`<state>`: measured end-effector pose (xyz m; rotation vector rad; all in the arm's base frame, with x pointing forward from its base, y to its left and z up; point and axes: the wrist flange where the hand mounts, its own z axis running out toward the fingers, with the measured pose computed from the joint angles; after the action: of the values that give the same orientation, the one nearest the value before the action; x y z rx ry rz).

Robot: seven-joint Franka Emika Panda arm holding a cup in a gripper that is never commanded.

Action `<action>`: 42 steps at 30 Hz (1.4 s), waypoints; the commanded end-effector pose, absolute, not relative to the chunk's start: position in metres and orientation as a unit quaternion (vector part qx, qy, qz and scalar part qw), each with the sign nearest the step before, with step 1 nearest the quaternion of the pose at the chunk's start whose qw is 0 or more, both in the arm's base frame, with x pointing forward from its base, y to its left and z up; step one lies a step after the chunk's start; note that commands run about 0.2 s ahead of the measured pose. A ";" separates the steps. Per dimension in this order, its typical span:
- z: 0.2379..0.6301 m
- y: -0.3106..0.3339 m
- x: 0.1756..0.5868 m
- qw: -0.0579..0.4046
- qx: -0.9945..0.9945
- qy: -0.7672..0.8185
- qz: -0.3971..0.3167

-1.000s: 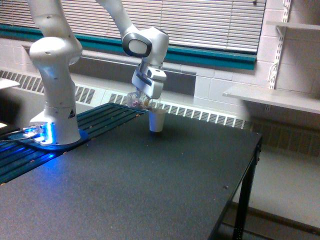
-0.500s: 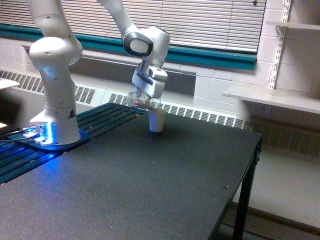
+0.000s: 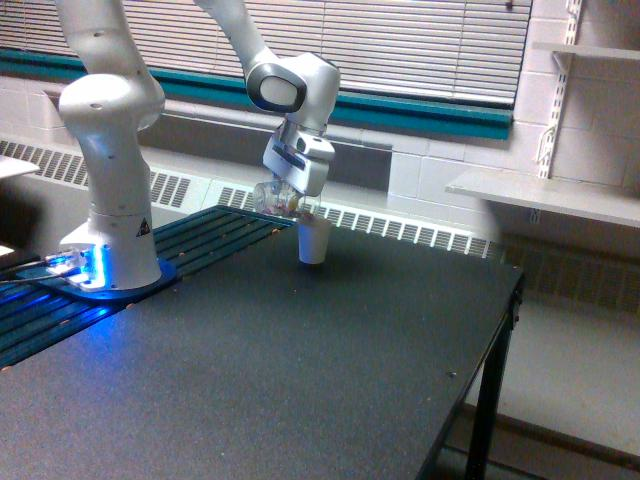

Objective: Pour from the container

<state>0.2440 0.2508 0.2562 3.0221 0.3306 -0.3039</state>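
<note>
Here the worktop (image 3: pixel 300 380) is a dark, matte, speckled slab that fills most of the exterior view, its near corner running out of the bottom and its far edge lying along the wall. At the exterior view's right its edge drops to a black metal leg (image 3: pixel 482 420) over a pale floor. The white arm base (image 3: pixel 110 200) stands near the worktop's left edge on a round foot lit blue, beside a strip of dark slatted panels (image 3: pixel 200 235).

The arm bends down toward the far edge, and its fingers (image 3: pixel 285 195) are closed on the container (image 3: pixel 275 199), a clear plastic cup with small mixed-colour bits inside. The container is held in the air, tipped nearly onto its side, with its mouth toward the exterior view's right. Its lower lip hangs just above the rim of a white paper cup (image 3: pixel 313 241), which stands upright on the worktop near the far edge. Whether the two cups touch cannot be told at this size.

Behind the worktop a long radiator grille (image 3: pixel 400 228) runs along the foot of a white block wall. Above it is a teal sill band (image 3: pixel 420 115) under closed window blinds (image 3: pixel 400 45). At the exterior view's right, two pale shelves (image 3: pixel 545 195) hang on slotted wall brackets.
</note>
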 end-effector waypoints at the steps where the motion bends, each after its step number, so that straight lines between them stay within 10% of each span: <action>1: 0.258 0.254 0.246 0.042 0.988 0.111 -0.100; 42: 0.268 0.253 0.246 0.048 0.986 0.119 -0.103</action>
<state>0.2425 0.2528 0.2611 3.0086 0.3415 -0.3284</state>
